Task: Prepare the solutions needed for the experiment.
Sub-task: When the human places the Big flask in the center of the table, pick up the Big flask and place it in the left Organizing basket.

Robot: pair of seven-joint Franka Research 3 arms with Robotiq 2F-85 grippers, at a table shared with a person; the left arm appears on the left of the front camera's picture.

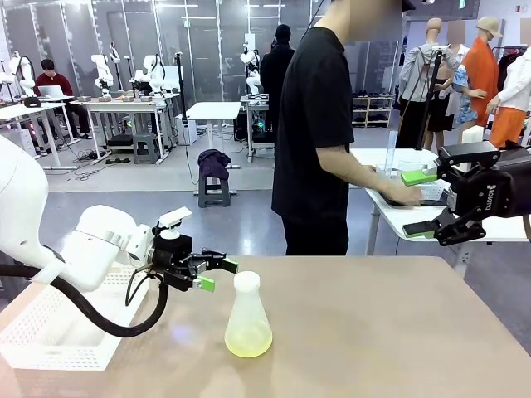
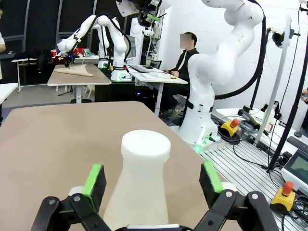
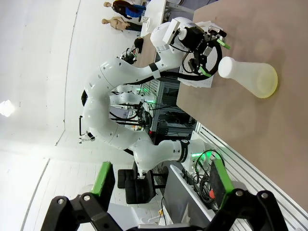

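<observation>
Front: conical flask (image 1: 247, 317) upright on tan table (image 1: 373, 332), pale yellow solution (image 1: 248, 342) pooled at its base. Left gripper (image 1: 218, 274) level, spread, just beside the neck. Right gripper (image 1: 421, 203) raised, spread — "ROBOTIQ" along its body.

Left wrist: green pads (image 2: 94, 179) flanking the flask — not touching.

Right wrist: pads wide apart, flask lying well beyond.

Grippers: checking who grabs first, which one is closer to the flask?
The left gripper, open and level with the flask's neck beside it; the right gripper hangs high, far off the table.
</observation>
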